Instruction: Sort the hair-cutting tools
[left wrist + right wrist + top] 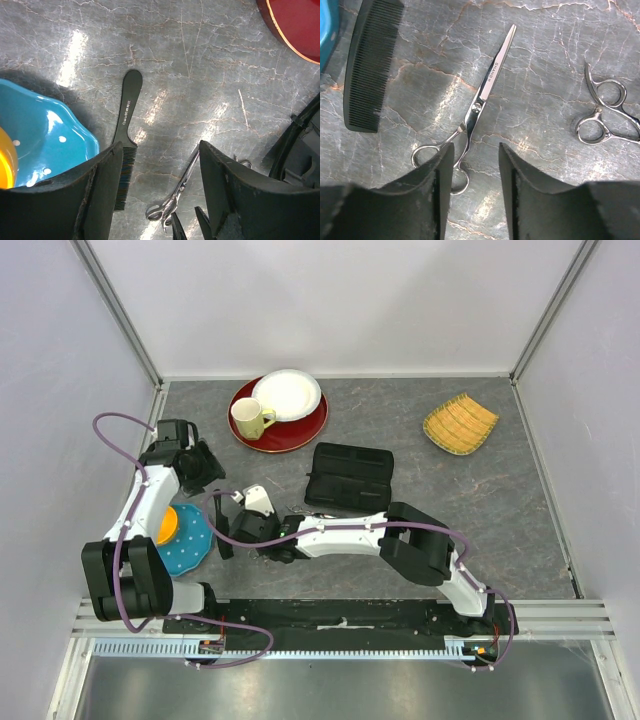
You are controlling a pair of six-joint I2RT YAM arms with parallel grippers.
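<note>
The right pincer (475, 152) hangs released, grasping nothing, directly over the scissors (481, 97) on the desk (555, 40). Their rings lie beneath one finger, blades pointing ahead, slanting slightly right. This arm looks nearest.

A pair of thin silver metal scissors with ring handles (479, 104) lies flat on the grey marbled worktop (560, 45), blades shut. A slim black plastic comb with a tapered handle (126, 125) lies flat just beside it, not touching. A second silver ring-handled pair (596, 111) lies nearby, its blades out of view.
</note>
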